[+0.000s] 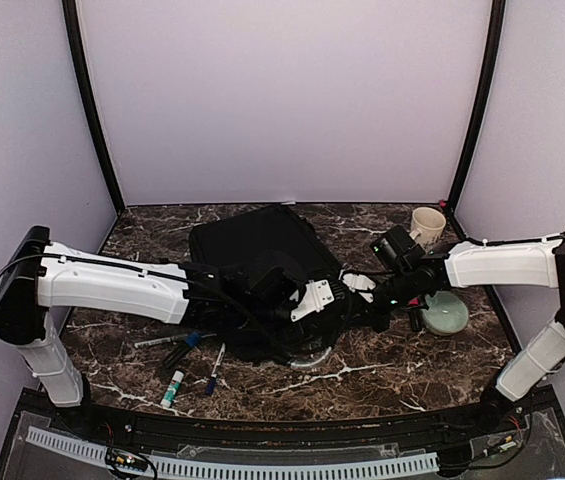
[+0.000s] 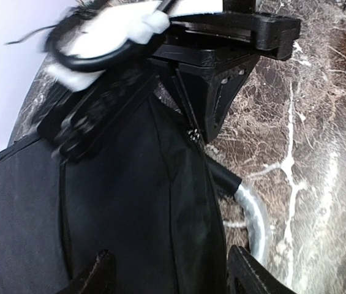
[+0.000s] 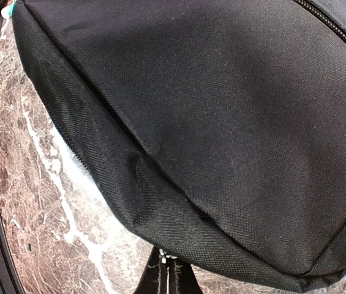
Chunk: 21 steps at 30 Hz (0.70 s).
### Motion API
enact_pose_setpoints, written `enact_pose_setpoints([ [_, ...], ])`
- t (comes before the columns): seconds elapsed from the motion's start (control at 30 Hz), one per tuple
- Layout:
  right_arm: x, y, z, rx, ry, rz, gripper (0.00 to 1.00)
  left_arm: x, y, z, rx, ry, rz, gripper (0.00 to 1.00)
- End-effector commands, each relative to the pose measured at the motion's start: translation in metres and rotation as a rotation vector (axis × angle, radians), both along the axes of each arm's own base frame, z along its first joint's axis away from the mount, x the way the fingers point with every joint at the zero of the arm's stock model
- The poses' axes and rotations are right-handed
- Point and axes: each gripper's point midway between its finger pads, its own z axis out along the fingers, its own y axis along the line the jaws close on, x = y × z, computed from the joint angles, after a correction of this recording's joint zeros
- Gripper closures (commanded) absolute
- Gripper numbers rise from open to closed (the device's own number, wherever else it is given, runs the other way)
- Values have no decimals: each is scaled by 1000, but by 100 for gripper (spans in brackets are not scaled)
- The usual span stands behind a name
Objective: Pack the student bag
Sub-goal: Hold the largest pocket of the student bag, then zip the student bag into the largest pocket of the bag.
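Finds the student bag [image 1: 252,245] lying flat on the dark marbled table [image 1: 392,375], around the middle and reaching toward the back wall, its near end under both wrists. Shows black woven fabric, a zip seam along one side, and a grey loop handle [image 2: 255,214] curving out over the stone at the near edge.

Places the left gripper [image 2: 176,278] over that near end, jaws spread wide and clamping nothing. Sets one finger [image 2: 96,272] above the fabric panel and the other close by the grey loop, with the bag's cloth lying beneath the gap.

Puts the right gripper [image 3: 168,275] at the bag's rounded edge, jaws pressed tight together, tips touching the fabric rim. Cannot tell whether a zip pull or a pinch of cloth sits between them. From the left wrist, sees this black claw pointing at the zip line.

Elsewhere on the table:
- a cream mug [image 1: 427,223] upright near the back right corner, apart from the bag
- a pale green round lid-like piece [image 1: 447,312] just beside the right wrist
- a loose cluster of dark markers [image 1: 177,348] off the bag's front left corner
- a white-and-blue pen [image 1: 215,368] just in front of the markers
- a white tube with green cap [image 1: 172,388] nearest the front edge
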Motion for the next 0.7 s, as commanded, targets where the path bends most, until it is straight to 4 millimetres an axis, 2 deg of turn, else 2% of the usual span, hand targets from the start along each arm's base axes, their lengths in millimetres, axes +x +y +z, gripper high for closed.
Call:
enact_pose_setpoints([
  [0.0,-6,9,12,52,8,37,100,13,-31,0,-47,-33,-16,36],
  [0.13,-7,10,13,57,14,37,100,21,-41,-16,-24,-50,-18,37],
  [0.2,-8,10,13,59,19,38,100,25,-41,-21,-17,-71,-8,41],
  [0.37,-7,7,8,39,29,35,100,26,-39,-25,-25,-84,-6,68],
  [0.53,11,-16,-8,-34,43,-41,100,21,-35,-21,-29,-81,-30,96],
  [0.67,37,-40,-17,-72,56,-125,100,12,-28,-22,-26,-71,-62,100],
])
